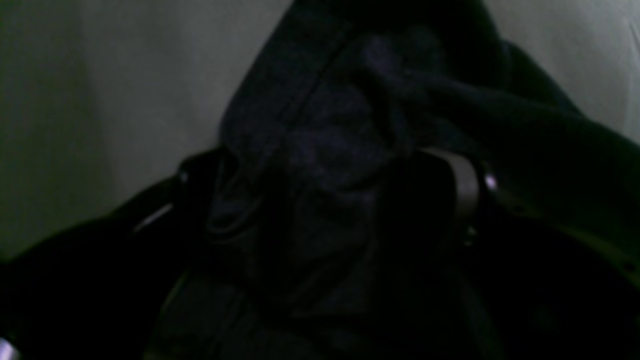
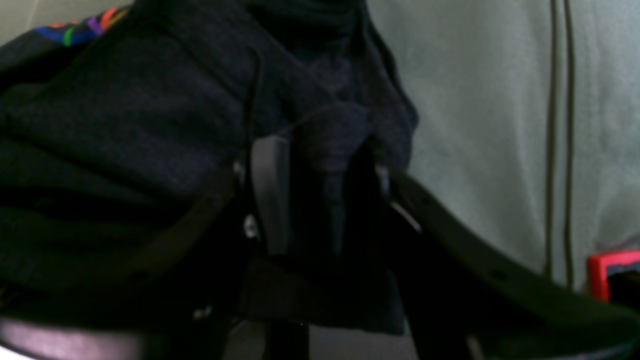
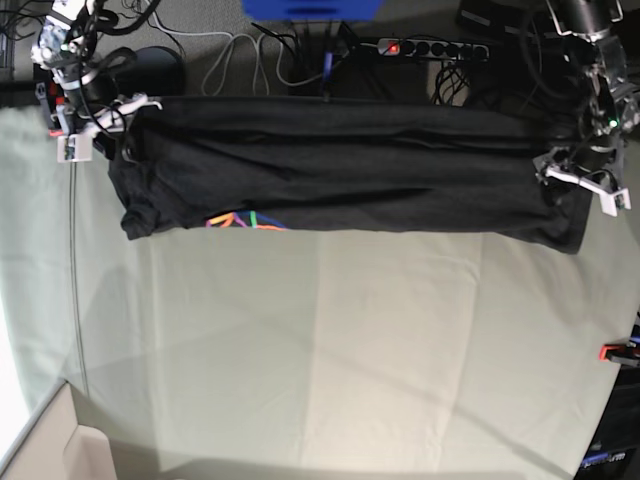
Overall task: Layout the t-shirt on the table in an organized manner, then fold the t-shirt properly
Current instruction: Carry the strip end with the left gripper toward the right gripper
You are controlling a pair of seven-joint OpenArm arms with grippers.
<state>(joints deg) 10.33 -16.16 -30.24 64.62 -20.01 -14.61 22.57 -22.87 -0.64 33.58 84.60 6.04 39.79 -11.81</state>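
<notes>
Two grippers at the t-shirt (image 3: 340,170) stretched along the table's (image 3: 330,340) far edge, right gripper (image 2: 320,165) apparently pinching fabric, left gripper (image 1: 325,170) parted around cloth, grip unclear.

Obscured, as I see it: t-shirt (image 3: 340,175) print mostly folded under, only a coloured sliver showing. Left hand (image 1: 325,200) fingers lost in dark blur, grip unreadable. Red clamp (image 2: 614,275) cut off at the right wrist view's edge.
</notes>
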